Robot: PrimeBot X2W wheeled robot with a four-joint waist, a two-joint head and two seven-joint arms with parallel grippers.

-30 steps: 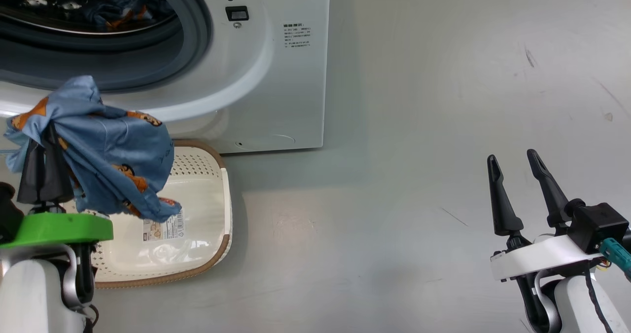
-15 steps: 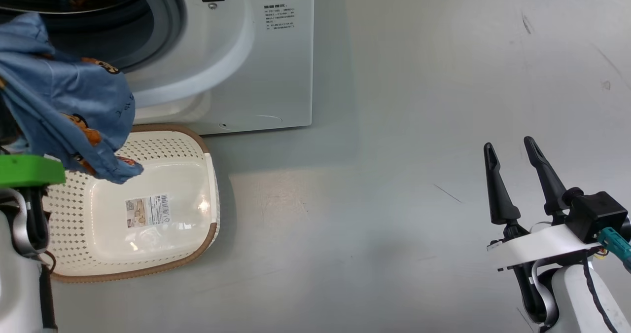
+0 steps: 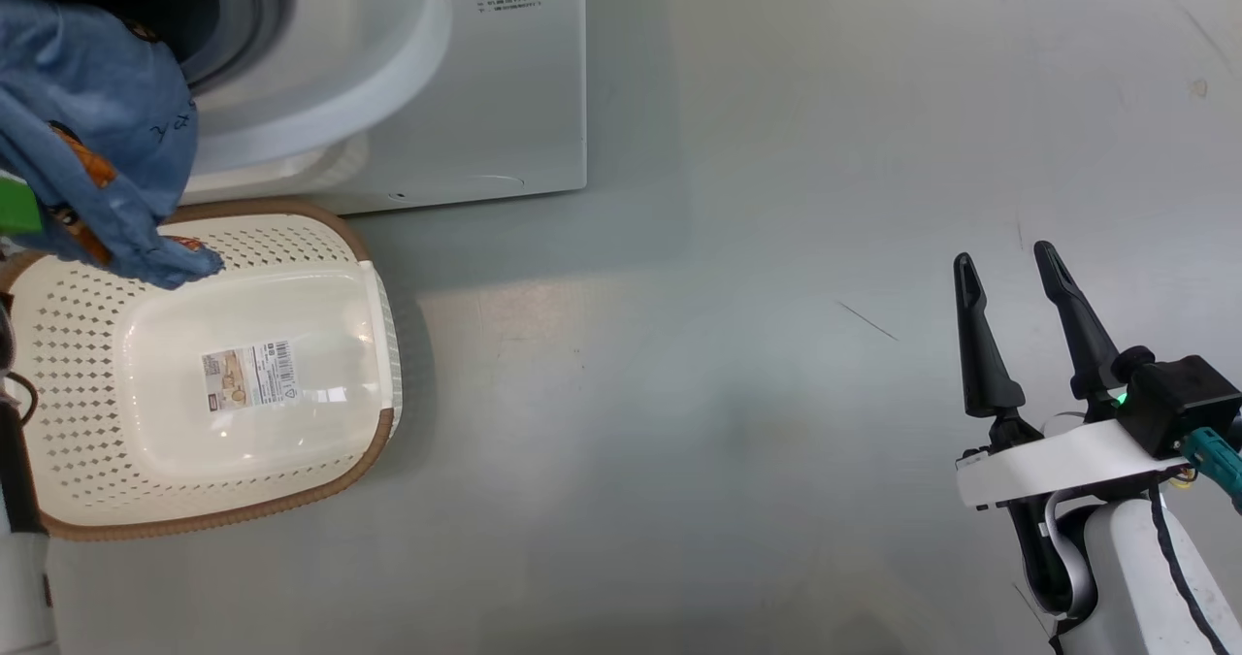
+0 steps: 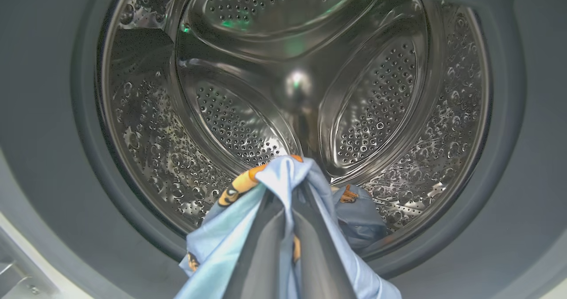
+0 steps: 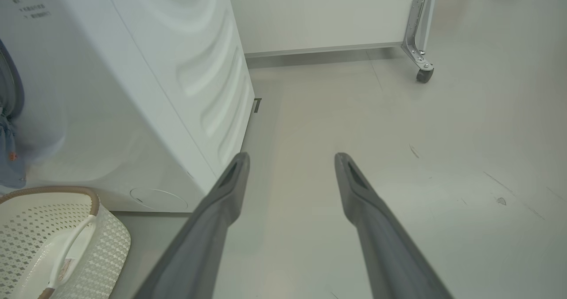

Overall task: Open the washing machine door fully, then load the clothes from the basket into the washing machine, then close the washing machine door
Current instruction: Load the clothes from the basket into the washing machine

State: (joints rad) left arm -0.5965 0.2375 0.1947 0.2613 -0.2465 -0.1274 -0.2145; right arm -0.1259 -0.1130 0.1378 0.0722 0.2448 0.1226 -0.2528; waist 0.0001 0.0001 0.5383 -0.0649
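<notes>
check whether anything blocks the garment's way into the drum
Nothing visible does. The left gripper holds the garment facing the drum, whose mouth is open; some blue cloth lies low inside.

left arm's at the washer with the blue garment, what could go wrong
1. The blue garment trails below the left claw, in front of the grey gasket; released now, it might drape over the lip or drop toward the basket.
2. Cloth wraps the fingers, so it may cling on opening.

Pale grey floor (image 3: 737, 393), a few dark scuffs (image 3: 866, 321) on it. Way in the back, a white panel (image 5: 328, 11) with a metal leg on a caster (image 5: 424, 75).
</notes>
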